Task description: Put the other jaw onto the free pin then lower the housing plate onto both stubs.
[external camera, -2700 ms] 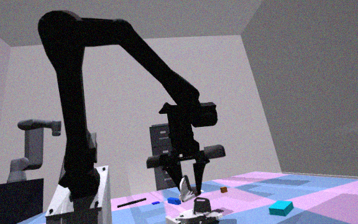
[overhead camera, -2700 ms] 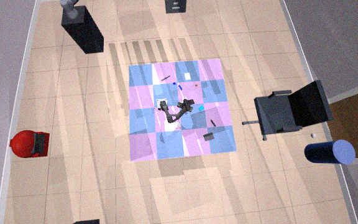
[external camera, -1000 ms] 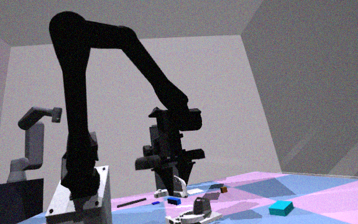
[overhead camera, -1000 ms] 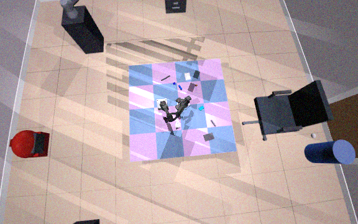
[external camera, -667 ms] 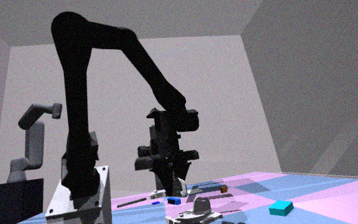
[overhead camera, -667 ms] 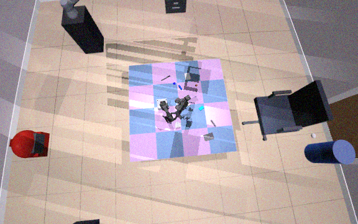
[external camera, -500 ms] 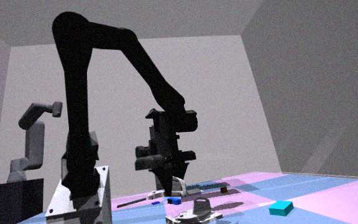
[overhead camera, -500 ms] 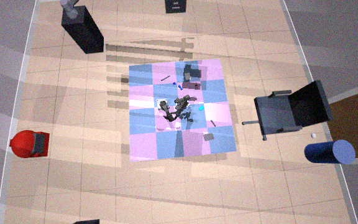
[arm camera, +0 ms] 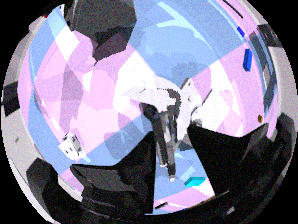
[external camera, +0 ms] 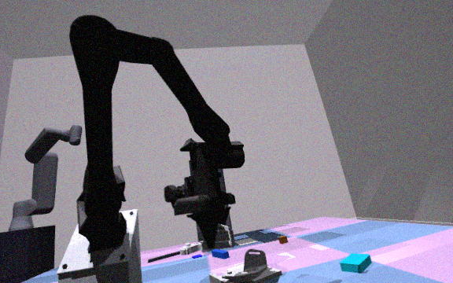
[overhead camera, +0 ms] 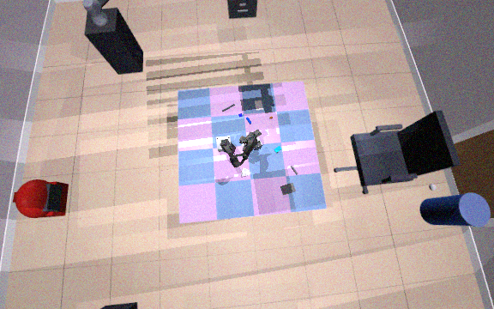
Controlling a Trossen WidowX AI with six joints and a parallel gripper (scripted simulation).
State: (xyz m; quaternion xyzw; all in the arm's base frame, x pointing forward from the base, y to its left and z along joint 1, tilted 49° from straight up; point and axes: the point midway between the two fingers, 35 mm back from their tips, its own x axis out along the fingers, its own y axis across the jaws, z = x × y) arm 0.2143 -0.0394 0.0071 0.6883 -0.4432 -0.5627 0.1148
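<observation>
My gripper (external camera: 211,244) (arm camera: 170,132) points down, its fingers partly apart and shut on a grey jaw (arm camera: 161,137), whose narrow part runs between the fingertips in the wrist view. Pale curved and toothed parts meet just beyond the tips; the pins, and whether the teeth mesh, cannot be told. A white base part (arm camera: 188,90) (external camera: 191,248) lies beside them. The housing plate, apparently the pale piece with an upright handle (external camera: 255,261) (arm camera: 72,145) (overhead camera: 245,172), rests on the mat apart from the gripper. The stubs are not clear.
A cyan block (overhead camera: 277,149) (external camera: 355,262) (arm camera: 194,181), a blue block (overhead camera: 249,120) (external camera: 220,254) (arm camera: 247,60), a smaller blue piece (overhead camera: 240,115) and an orange block (overhead camera: 271,118) (external camera: 282,239) lie around. A dark rod (overhead camera: 228,107) and a dark square (overhead camera: 287,189) lie farther off.
</observation>
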